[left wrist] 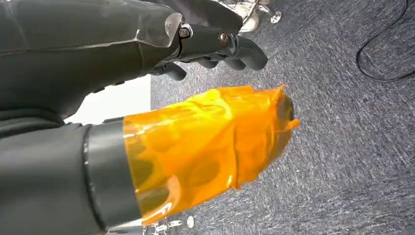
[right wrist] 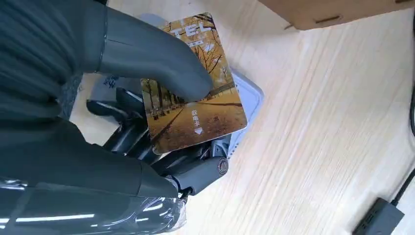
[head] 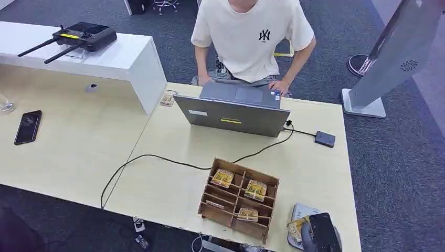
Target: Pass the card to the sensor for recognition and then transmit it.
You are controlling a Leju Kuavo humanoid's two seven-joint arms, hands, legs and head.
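My right hand (right wrist: 122, 147) holds a card (right wrist: 205, 117) printed with yellow autumn trees, its thumb pressing the card down against the fingers. The card lies just over the grey sensor pad (right wrist: 250, 94) on the pale wooden table. In the head view the right hand (head: 322, 233) sits at the table's near right corner, with the card (head: 295, 226) at its left side over the sensor pad (head: 300, 211). My left hand (left wrist: 195, 132), its thumb wrapped in orange film, hangs over grey carpet and holds nothing, its dark fingers (left wrist: 230, 49) apart from the thumb.
A wooden compartment box (head: 210, 209) with more cards stands left of the sensor. Behind it a person sits at a grey laptop (head: 233, 115). A black cable (head: 157, 157) crosses the table, and a small dark box (head: 325, 138) lies at the right. A phone (head: 28, 127) lies far left.
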